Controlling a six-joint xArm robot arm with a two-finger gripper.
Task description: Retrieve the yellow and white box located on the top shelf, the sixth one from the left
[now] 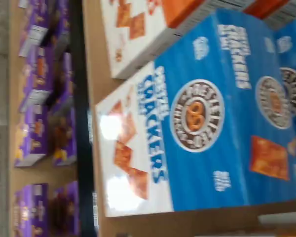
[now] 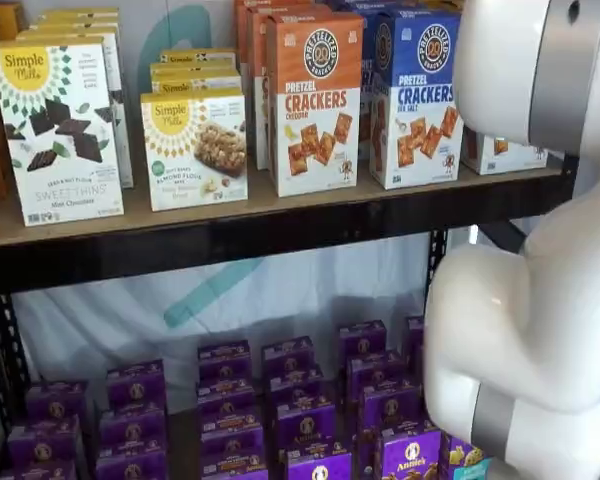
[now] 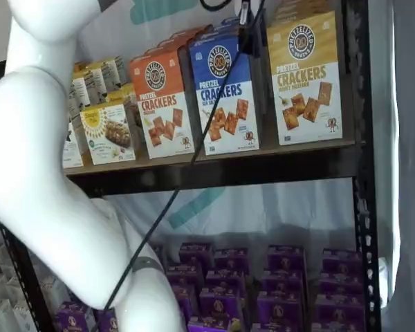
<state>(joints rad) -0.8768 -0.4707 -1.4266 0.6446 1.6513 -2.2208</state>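
Wrist view shows the blue carton (image 1: 212, 113): approach step. My claw, unseen, stands apart. The yellow and white box (image 3: 306, 79) sits alongside on the top shelf (image 3: 214, 167); next, shift across.

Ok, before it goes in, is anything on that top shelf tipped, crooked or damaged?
Nothing stands out. In a shelf view the yellow and white box stands upright on the top shelf, level with the blue cracker box and orange cracker box beside it. No carton looks crushed or fallen.
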